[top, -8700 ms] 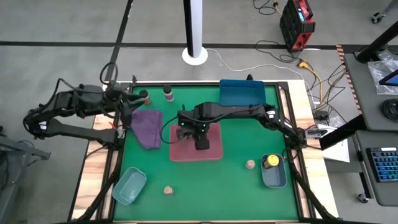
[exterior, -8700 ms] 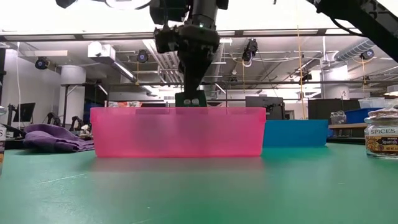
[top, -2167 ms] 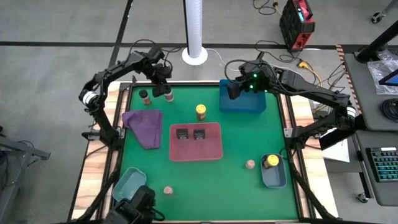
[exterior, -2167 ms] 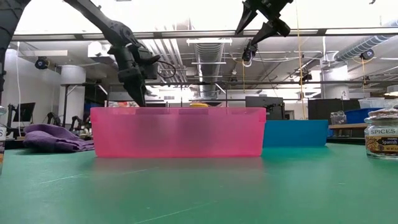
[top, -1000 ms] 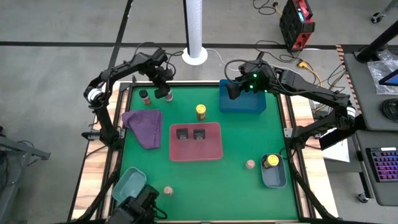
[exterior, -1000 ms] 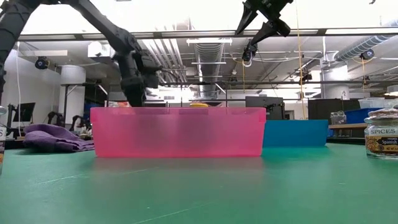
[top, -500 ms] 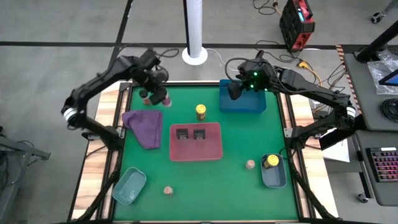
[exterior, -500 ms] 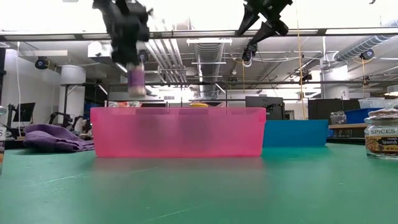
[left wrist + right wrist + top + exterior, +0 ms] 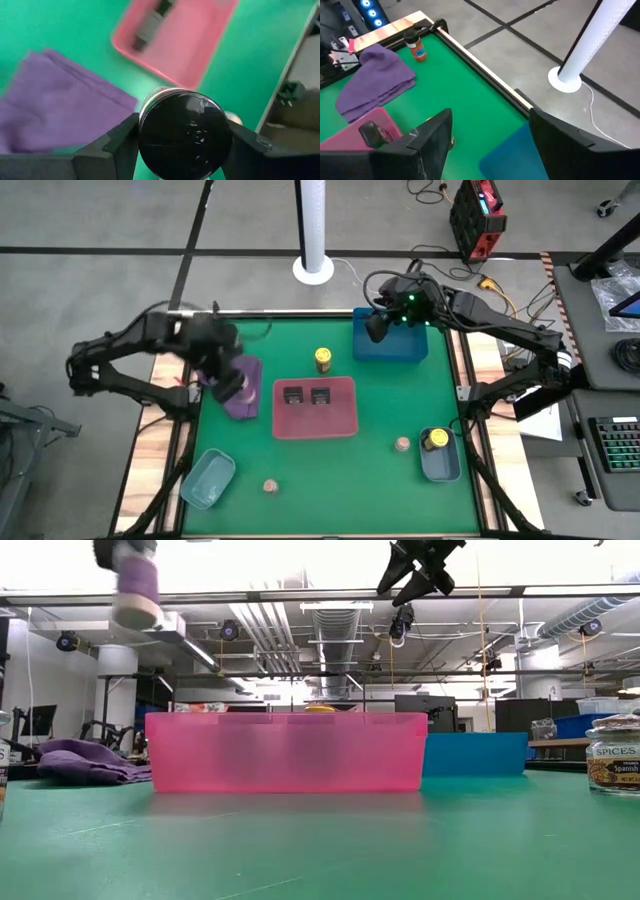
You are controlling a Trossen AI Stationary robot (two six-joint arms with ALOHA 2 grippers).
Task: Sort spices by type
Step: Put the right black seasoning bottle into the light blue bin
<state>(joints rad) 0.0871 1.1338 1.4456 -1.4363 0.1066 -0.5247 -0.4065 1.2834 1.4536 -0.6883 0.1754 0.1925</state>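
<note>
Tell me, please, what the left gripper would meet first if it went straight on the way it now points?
Probably the purple cloth. The left gripper, shut on a dark-capped shaker, points down at the table with the cloth's edge beneath it and the pink tray farther ahead. Depth is unclear, so bare green mat is possible.

Cloth: purple, left of red tray
Blue tray: far edge
White pole: beyond table

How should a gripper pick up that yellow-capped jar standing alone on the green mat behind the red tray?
Probably from straight above, closing on the jar's round sides just under the cap. It stands upright and apart from the red tray, so fingers likely fit on either side.
</note>
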